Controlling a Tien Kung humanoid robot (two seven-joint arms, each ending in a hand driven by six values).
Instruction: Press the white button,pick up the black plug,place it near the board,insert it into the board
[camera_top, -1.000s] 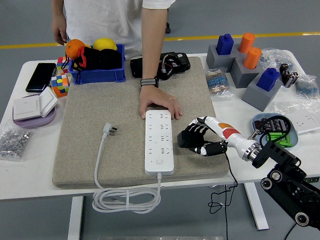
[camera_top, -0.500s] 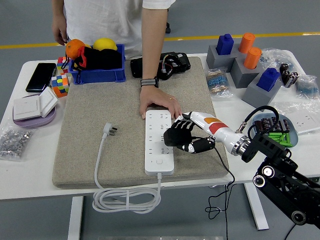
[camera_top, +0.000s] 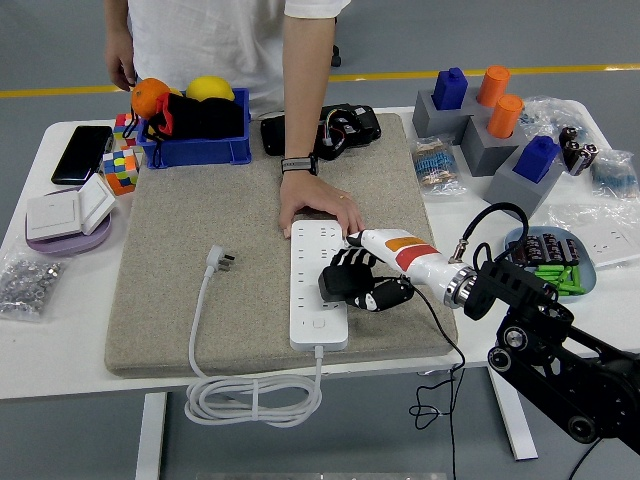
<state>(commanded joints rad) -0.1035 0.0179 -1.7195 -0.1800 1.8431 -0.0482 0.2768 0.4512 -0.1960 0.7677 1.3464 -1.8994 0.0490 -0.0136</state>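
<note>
Grey mat (camera_top: 200, 300): right hand (camera_top: 352, 282), fingers curled round black plug over rigid board (camera_top: 318, 285); light plug (camera_top: 219, 260), grasp its hard body

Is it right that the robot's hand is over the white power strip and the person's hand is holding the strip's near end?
Not quite. The head view shows the person's hand resting on the far end of the strip, not the near end. The robot's right hand is over the strip.

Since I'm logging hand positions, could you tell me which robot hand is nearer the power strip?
Right. The right hand hangs over the power strip's right edge, fingers curled; the left hand is out of view.
</note>
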